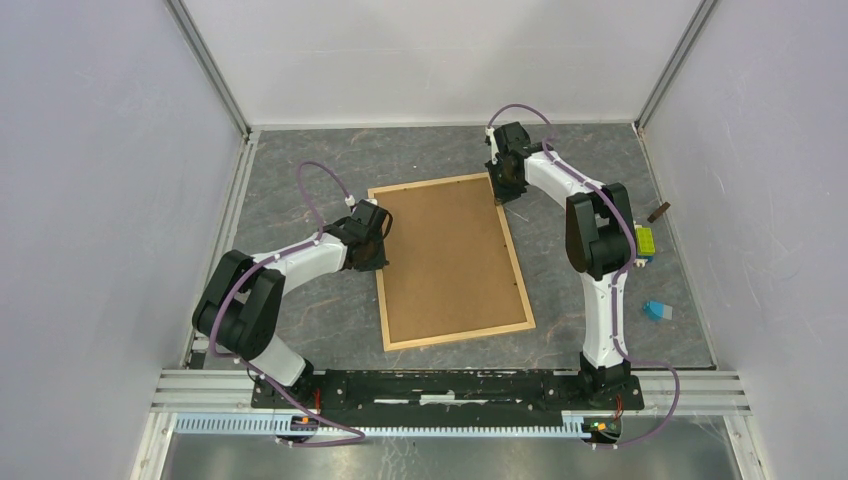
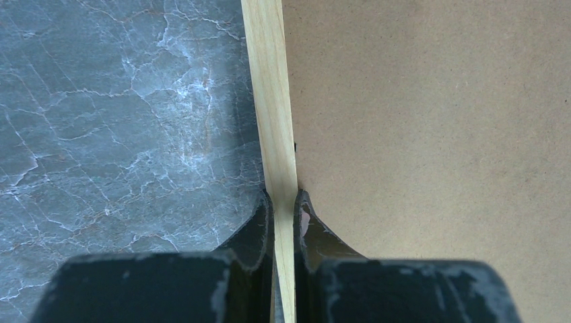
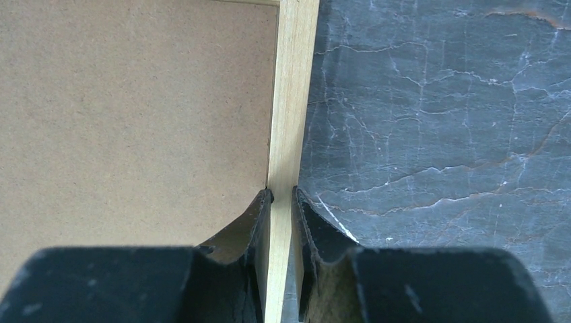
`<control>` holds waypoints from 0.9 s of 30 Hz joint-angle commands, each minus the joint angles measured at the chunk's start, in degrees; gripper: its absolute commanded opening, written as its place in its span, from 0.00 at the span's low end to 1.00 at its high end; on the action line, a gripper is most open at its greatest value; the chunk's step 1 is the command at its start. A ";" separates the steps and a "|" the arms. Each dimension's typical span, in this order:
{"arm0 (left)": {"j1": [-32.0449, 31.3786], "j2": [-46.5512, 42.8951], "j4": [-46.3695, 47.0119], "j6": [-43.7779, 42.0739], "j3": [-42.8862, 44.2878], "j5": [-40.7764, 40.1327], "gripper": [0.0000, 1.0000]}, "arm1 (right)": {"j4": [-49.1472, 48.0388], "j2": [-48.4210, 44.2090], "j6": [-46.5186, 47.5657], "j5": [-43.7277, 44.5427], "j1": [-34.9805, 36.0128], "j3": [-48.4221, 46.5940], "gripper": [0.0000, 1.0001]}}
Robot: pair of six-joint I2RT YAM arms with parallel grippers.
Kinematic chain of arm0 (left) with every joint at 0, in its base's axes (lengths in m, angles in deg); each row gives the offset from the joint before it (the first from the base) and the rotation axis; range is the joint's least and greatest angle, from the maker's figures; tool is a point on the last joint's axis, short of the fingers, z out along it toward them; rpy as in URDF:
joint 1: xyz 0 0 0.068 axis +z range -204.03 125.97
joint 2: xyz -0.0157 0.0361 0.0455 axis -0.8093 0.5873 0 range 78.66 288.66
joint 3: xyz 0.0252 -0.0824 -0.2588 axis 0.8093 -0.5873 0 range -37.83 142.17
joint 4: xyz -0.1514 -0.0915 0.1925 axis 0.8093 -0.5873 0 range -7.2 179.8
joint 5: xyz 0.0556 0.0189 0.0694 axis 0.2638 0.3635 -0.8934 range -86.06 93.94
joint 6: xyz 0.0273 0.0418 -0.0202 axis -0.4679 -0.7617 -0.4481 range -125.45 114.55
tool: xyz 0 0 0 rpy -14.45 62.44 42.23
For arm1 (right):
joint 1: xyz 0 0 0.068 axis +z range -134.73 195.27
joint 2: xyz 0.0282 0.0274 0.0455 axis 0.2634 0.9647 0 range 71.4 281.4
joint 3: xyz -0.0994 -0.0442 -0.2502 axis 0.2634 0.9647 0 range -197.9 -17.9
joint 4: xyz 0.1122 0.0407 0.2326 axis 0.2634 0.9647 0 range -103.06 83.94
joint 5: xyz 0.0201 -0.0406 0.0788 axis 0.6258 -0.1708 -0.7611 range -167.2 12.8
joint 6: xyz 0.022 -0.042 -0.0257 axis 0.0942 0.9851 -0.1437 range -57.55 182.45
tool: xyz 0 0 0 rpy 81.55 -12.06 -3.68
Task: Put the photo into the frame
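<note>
The frame (image 1: 460, 337), thin light wood, lies flat on the grey marble table with a brown backing board (image 1: 445, 260) filling it. The photo is hidden. My left gripper (image 1: 379, 263) is shut on the frame's left rail (image 2: 273, 101), one finger on the table side and the other over the board (image 2: 431, 121). The left gripper's tips (image 2: 284, 202) pinch the wood. My right gripper (image 1: 503, 193) is shut on the right rail (image 3: 291, 87) near the far right corner. Its tips (image 3: 281, 198) straddle the rail beside the board (image 3: 135, 101).
A yellow-green block (image 1: 646, 243), a small blue piece (image 1: 657, 310) and a small brown piece (image 1: 657, 212) lie at the table's right side, behind the right arm. Grey walls close in the table on three sides.
</note>
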 commanded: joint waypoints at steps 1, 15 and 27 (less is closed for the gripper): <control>-1.19 2.15 -4.70 -0.09 -1.82 2.03 0.02 | 0.31 1.23 -0.36 1.84 0.50 1.73 0.21; -1.15 2.04 -5.22 -1.24 -2.04 1.11 0.02 | 0.82 6.01 -1.43 5.66 -0.25 -0.07 0.19; -1.22 3.37 -5.23 -3.10 -0.57 1.38 0.02 | -1.96 11.39 -0.87 -5.31 1.38 3.29 0.22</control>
